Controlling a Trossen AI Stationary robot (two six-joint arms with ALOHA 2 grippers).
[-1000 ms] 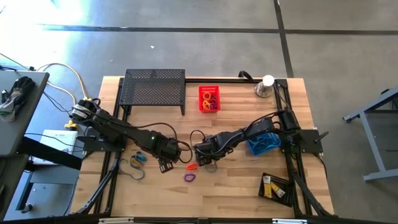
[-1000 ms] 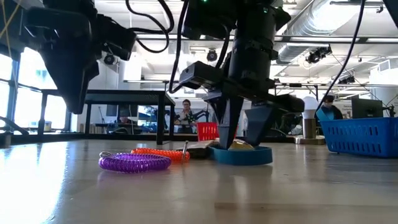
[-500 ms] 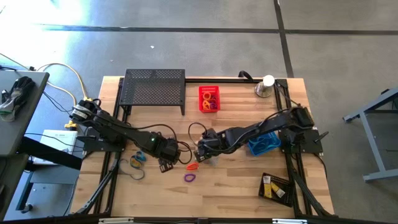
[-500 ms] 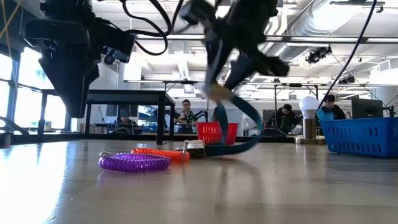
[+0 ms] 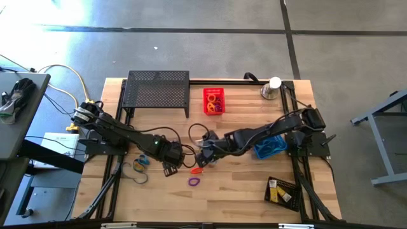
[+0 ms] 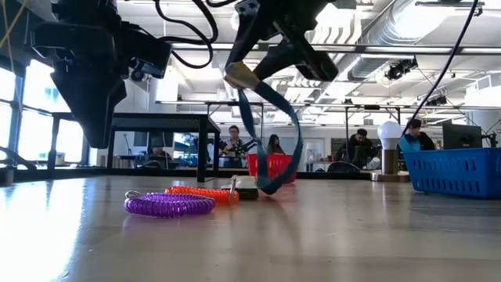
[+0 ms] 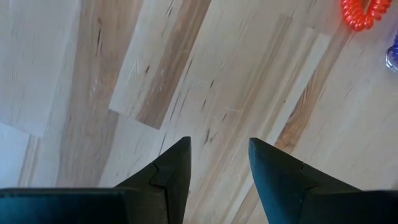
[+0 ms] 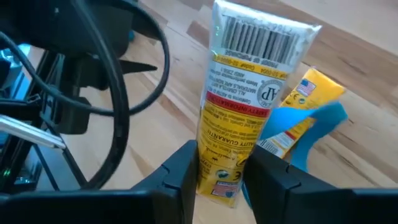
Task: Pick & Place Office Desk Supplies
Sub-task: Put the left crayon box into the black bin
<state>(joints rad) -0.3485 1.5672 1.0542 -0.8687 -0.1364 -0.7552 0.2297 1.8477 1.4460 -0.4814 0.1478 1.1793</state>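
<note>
My right gripper (image 8: 221,160) is shut on a yellow-and-white printed tube (image 8: 239,106) that carries a blue band loop (image 8: 311,127). In the low view the blue band loop (image 6: 274,133) hangs from my right gripper (image 6: 244,72) over the table's middle. An orange coil loop (image 5: 196,170) and a purple coil loop (image 5: 193,181) lie flat on the wood just in front. My left gripper (image 7: 219,163) hovers open over bare wood left of them, seen from above as my left gripper (image 5: 168,169). My right gripper pinches one end of the tube (image 8: 219,177) between its two fingers, which lie across the tube's width. The fingers (image 6: 258,47) slant down from the right. The band hangs slack below the tube; whether its lowest point (image 6: 266,186) touches the table, I cannot tell.
A red basket (image 5: 213,100) of loops and a black mesh shelf (image 5: 158,92) stand at the back, a white bulb on a silver base (image 5: 272,88) at the back right. A blue basket (image 5: 270,146) sits right, a black tray (image 5: 282,191) with yellow boxes front right. More loops (image 5: 140,166) lie left.
My right gripper has risen and tipped toward level, carrying the tube. The blue band, which lay as a flat ring on the table, has been drawn up and now hangs as a long loop below the fingers. The coil loops have stayed where they were.
</note>
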